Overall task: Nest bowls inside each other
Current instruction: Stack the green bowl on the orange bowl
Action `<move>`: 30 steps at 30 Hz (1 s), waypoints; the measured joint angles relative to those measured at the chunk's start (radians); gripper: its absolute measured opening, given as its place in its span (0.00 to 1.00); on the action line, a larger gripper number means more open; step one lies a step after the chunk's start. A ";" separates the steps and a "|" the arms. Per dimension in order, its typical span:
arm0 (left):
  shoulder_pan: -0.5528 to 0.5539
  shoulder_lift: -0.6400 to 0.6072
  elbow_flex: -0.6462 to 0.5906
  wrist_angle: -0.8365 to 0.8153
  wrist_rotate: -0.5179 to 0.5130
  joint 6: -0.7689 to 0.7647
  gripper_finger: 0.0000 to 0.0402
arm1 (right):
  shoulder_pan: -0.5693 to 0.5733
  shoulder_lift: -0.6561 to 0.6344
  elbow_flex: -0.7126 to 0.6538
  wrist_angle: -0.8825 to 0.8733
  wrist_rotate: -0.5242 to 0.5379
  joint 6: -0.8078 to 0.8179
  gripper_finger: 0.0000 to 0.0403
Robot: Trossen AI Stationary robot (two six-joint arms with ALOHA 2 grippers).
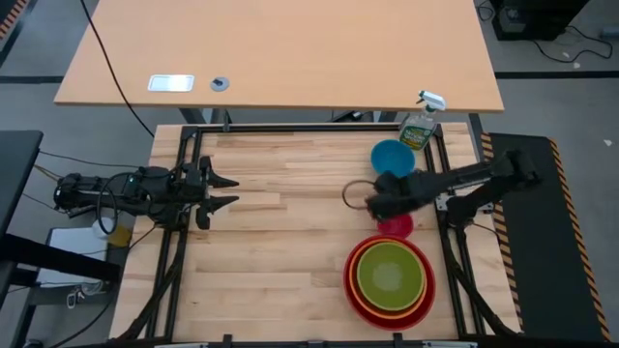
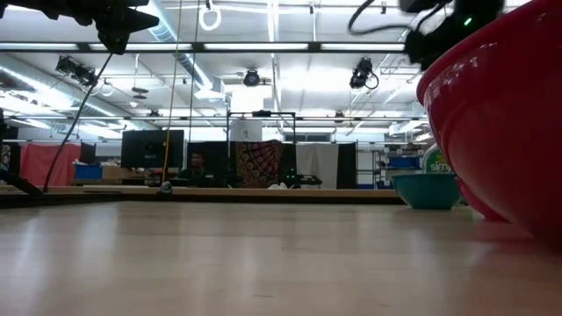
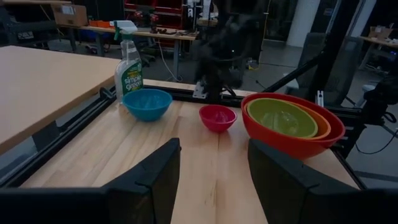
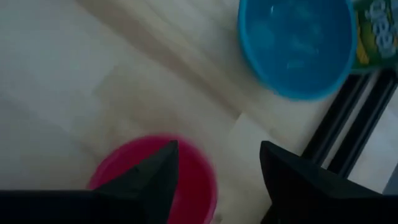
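The bowls: lime green bowl (image 1: 390, 275) is nested in the orange bowl (image 1: 364, 253), itself inside the red bowl (image 1: 352, 290) on the desk (image 1: 280, 261). The blue bowl (image 1: 392, 156) and pink bowl (image 1: 397, 227) are empty (standing apart). "Simple Green" is read on the spray bottle (image 3: 129, 70). The right tool (image 1: 370, 205) is poised over the pink bowl, fingers apart; the left tool (image 1: 229, 191) is parked at the desk's left, fingers also apart.

Bowls, round, plain plastic: five counted.
- large red bowl (image 1: 391, 307): one
- orange bowl (image 1: 362, 253): one, seated in red
- lime green bowl (image 1: 391, 273): one, seated in orange
- blue bowl (image 1: 392, 156): one, apart on table
- small magenta-pink bowl (image 1: 397, 226): one, apart on table

Green spray bottle, white trigger head (image 1: 421, 123): one.

Light wooden slatted table (image 1: 280, 251): one.

Dark two-finger grippers: two counted, left gripper (image 1: 226, 190), right gripper (image 1: 371, 204).
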 joint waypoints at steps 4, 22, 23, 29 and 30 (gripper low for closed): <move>0.000 0.000 0.000 -0.001 0.000 0.000 0.48 | -0.103 0.015 -0.016 0.107 0.020 -0.179 0.57; 0.001 0.000 0.000 -0.033 -0.011 0.017 0.48 | 0.253 0.013 0.176 -0.028 -0.292 -0.094 0.52; 0.001 0.000 0.000 -0.036 -0.011 0.010 0.48 | 0.280 0.013 0.169 -0.033 -0.284 -0.068 0.52; 0.001 0.000 0.000 -0.081 -0.011 -0.011 0.48 | 0.373 0.014 0.122 -0.086 -0.302 0.120 0.62; 0.001 0.000 0.000 -0.085 -0.011 -0.012 0.48 | 0.383 0.014 0.116 -0.088 -0.309 0.137 0.64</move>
